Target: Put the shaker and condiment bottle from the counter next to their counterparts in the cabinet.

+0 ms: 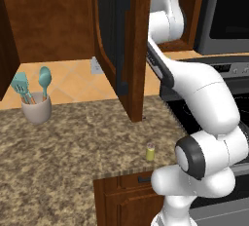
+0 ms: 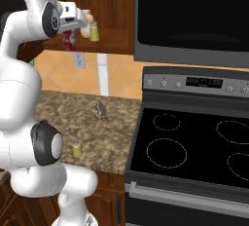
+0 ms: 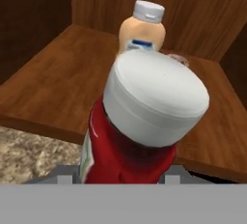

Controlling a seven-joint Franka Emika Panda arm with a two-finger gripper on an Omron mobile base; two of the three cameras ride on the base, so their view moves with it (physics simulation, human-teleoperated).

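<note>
My gripper (image 2: 73, 30) is shut on the condiment bottle (image 3: 130, 141), a red bottle with a white cap, held just in front of the open cabinet's wooden shelf (image 3: 53, 78). In the right base view the condiment bottle (image 2: 68, 41) hangs below the hand at the shelf's front edge. On the shelf stand a peach bottle (image 3: 142, 30) with a white cap and a yellow-green shaker (image 2: 94, 32). The shaker (image 1: 151, 152) of the task stands upright near the front edge of the counter (image 1: 68, 137), seen from the other side as the shaker (image 2: 77, 149) beside the arm's base.
The cabinet door (image 1: 121, 45) with its dark bar handle stands open above the counter. A beige holder with teal utensils (image 1: 36, 105) sits at the back left. A small grey object (image 2: 101, 110) lies on the granite. The black stove (image 2: 194, 147) and microwave (image 2: 194, 15) are to the right.
</note>
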